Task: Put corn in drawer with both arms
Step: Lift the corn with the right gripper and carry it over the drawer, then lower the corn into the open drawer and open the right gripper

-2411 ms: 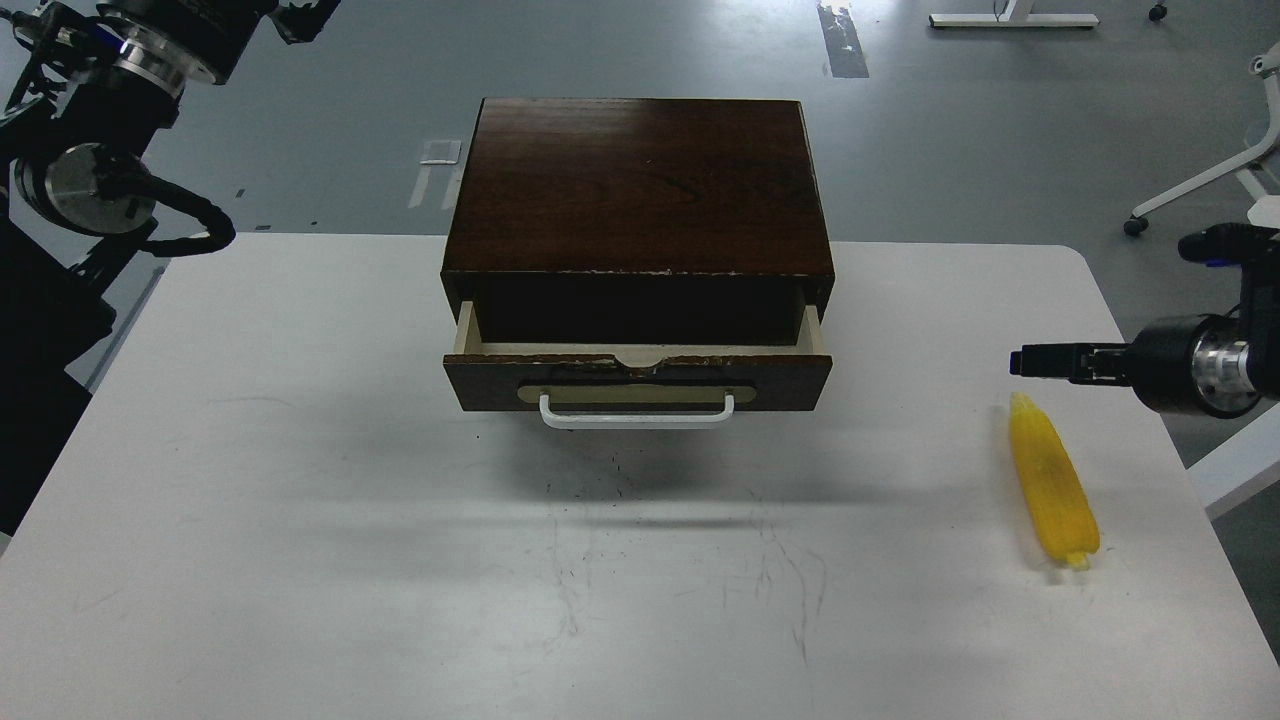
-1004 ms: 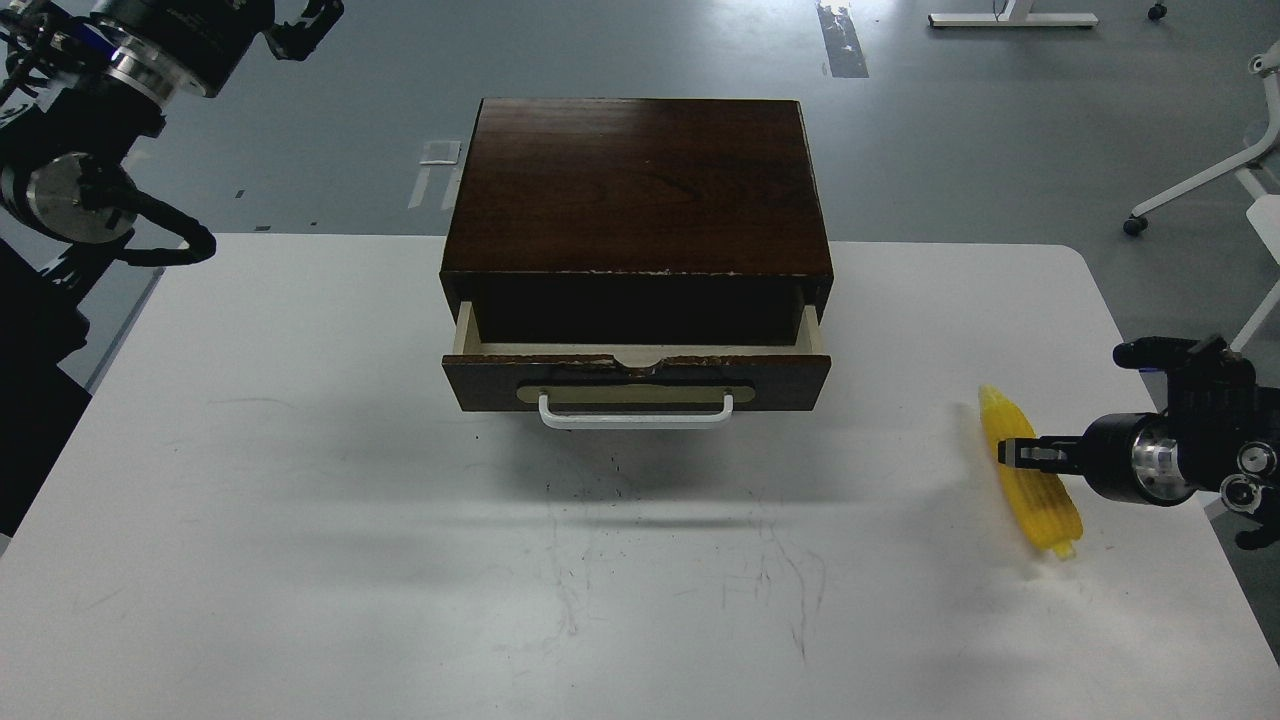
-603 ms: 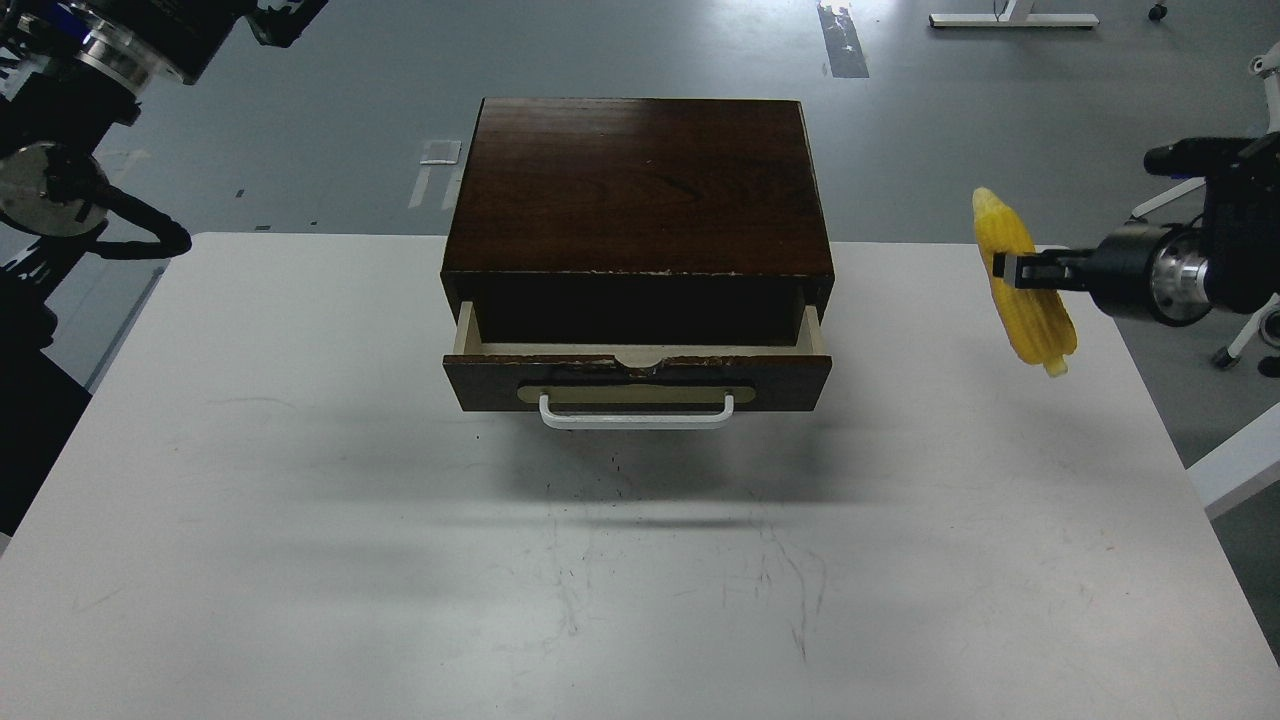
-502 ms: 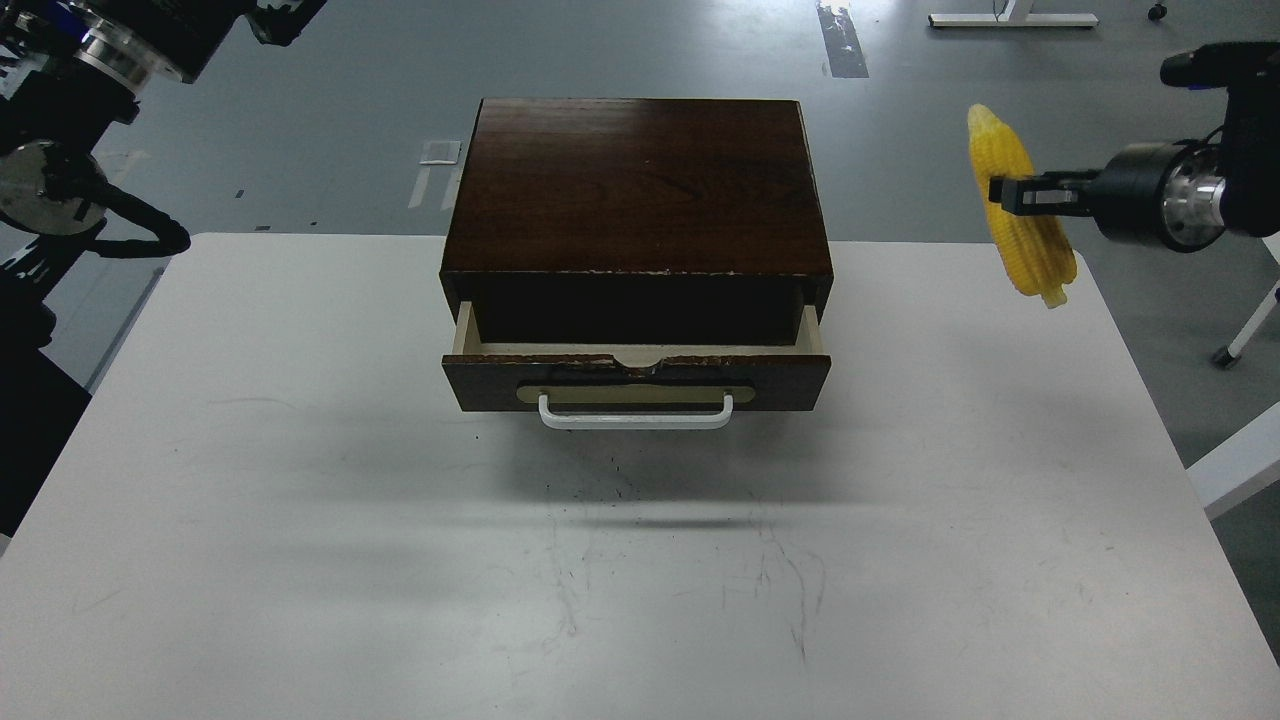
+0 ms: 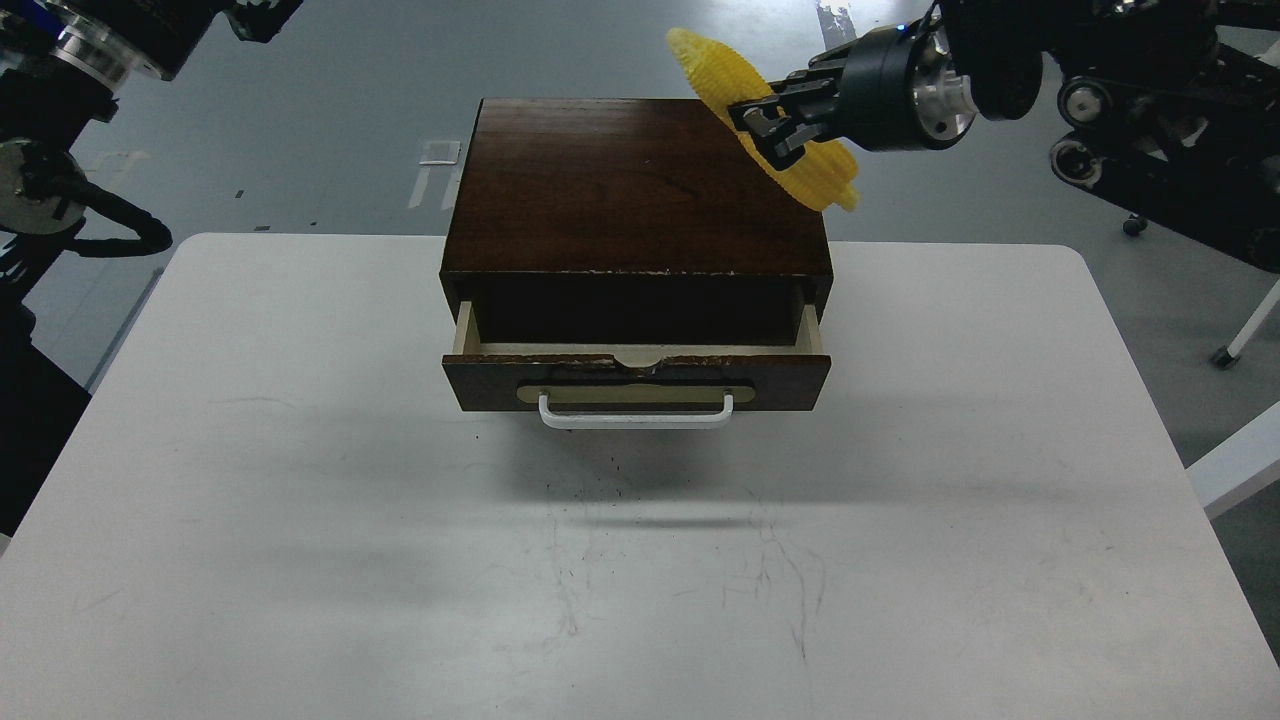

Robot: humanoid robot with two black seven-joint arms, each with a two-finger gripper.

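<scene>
The yellow corn hangs in the air, tilted, above the back right corner of the dark brown box. My right gripper is shut on its middle and comes in from the upper right. The drawer at the box's front is pulled out a little, showing pale inner sides and a dark gap; its white handle faces me. My left arm is at the top left, off the table. Part of its dark gripper shows at the frame's top edge.
The box stands at the back middle of the white table. Grey floor lies beyond, with a white chair base at the right edge.
My right gripper closed on the corn on the table at the right, lifted it and carried it up and left to above the box. The left arm drifted slightly left.
</scene>
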